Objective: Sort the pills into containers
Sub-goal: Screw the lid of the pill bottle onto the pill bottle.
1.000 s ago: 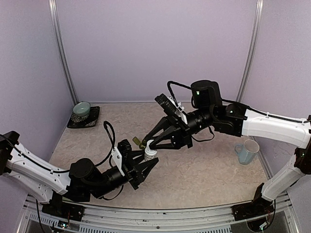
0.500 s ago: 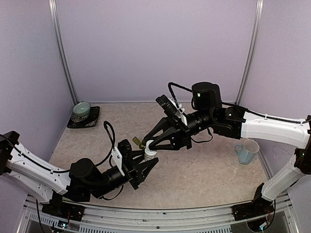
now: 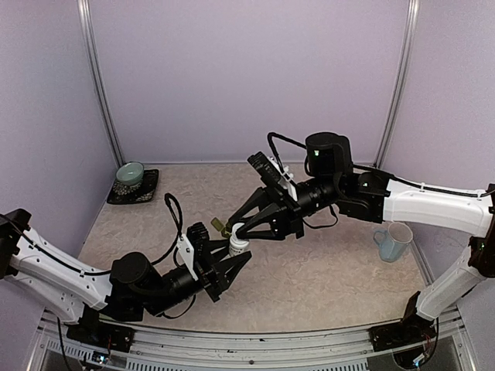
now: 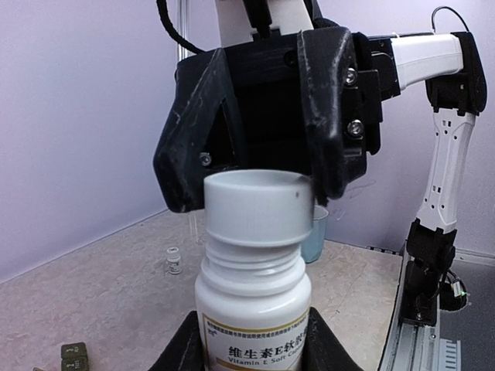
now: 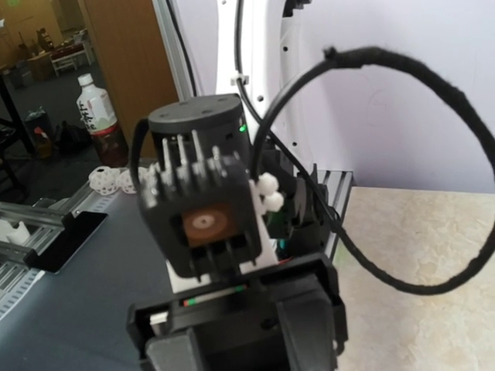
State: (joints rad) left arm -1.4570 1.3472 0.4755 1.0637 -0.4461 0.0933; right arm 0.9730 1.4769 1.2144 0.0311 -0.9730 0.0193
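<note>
I am viewing the beige worktop (image 3: 325,270), left gripper (image 3: 232,261) clamping the white vitamin bottle (image 4: 253,309) upright near the worktop's middle, right gripper (image 3: 237,229) holding its fingers slightly open around the white cap (image 4: 255,205), dark green containers (image 4: 73,354) lying just beside the bottle.

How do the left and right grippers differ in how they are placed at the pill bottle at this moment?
The left gripper clamps the bottle low on its labelled body; the right gripper has its fingers on either side of the cap, not yet pinching it. The left gripper reaches in from the near left, the right gripper from the far right and higher up. Both are at the same upright white bottle.
</note>
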